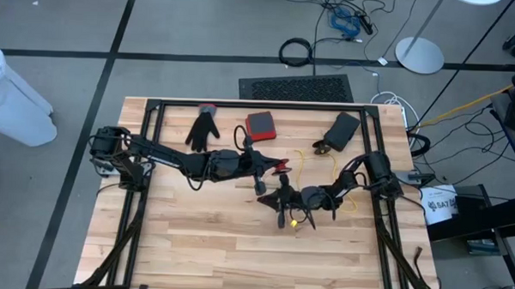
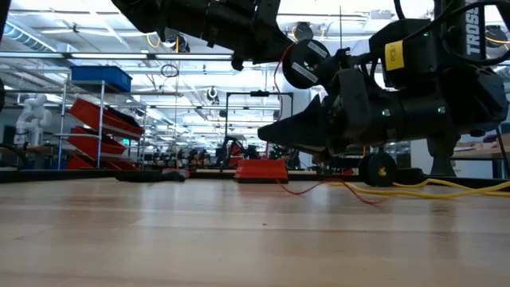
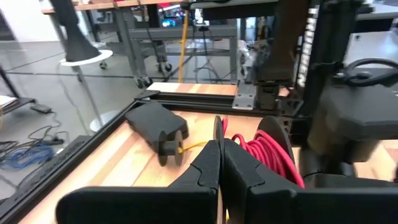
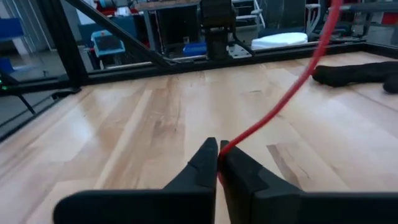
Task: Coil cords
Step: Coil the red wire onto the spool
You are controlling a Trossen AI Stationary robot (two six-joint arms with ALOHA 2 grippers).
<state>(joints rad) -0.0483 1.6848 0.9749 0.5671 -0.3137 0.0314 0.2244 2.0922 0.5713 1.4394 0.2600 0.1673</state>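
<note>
Right gripper (image 4: 218,163) is clamped on the red cord (image 4: 280,102) over the table (image 4: 143,124); left gripper (image 3: 219,163) pinched together nearby.

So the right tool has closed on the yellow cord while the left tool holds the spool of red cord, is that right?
Not quite. The right tool is shut on the red cord, not the yellow one; the right wrist view shows the red line running up from between its fingers. The left tool is shut at the red spool, as you said.
</note>
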